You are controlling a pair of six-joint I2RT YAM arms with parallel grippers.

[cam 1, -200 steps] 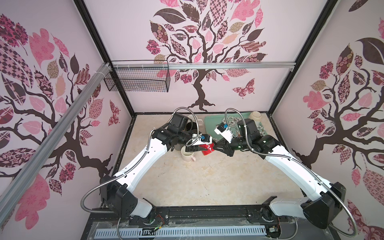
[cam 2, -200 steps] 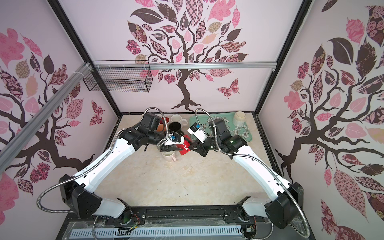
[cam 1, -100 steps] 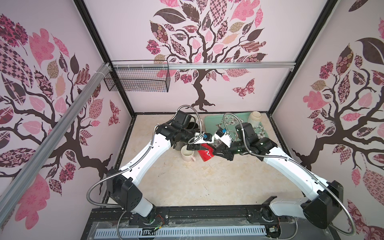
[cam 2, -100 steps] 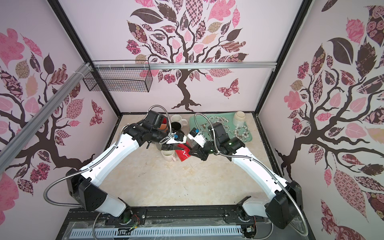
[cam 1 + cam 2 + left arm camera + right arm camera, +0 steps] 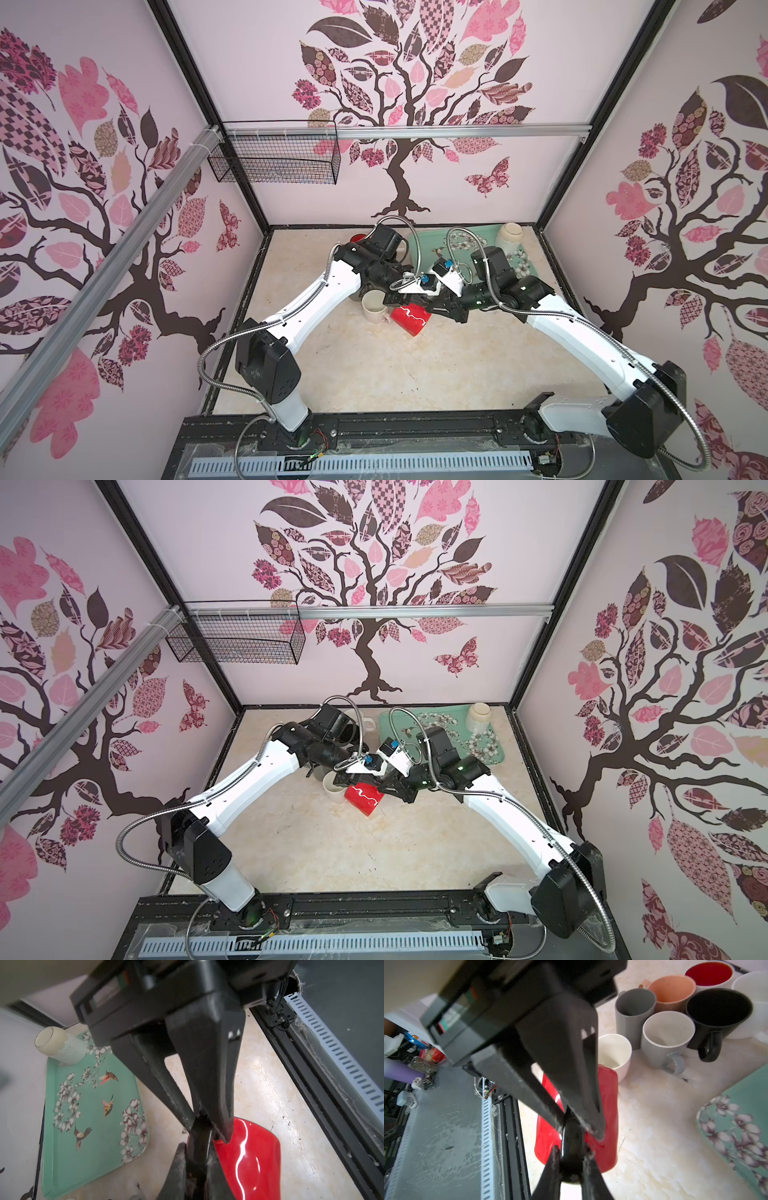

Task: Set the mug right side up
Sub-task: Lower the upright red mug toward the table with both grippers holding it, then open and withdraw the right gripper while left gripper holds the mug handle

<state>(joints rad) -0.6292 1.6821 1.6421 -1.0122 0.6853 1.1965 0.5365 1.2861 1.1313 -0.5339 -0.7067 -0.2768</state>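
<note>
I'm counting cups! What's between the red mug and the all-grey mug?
An upright white mug, next to the red mug; the right wrist view shows it.

Glossy red mug (image 5: 409,319) tipped on its side.
Its black handle (image 5: 570,1159) points up; the body is just beside a cream mug (image 5: 374,306), at its 4 o'clock.

glossy ceramic mug (image 5: 409,318), matt blk plastic fingers (image 5: 207,1064)

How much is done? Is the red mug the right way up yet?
Not yet. Done: the left gripper and right gripper both have their jaws shut on the black handle. In hand: the red mug, tipped sideways beside a white mug. Left: turn it upright, set it down, let go.
</note>
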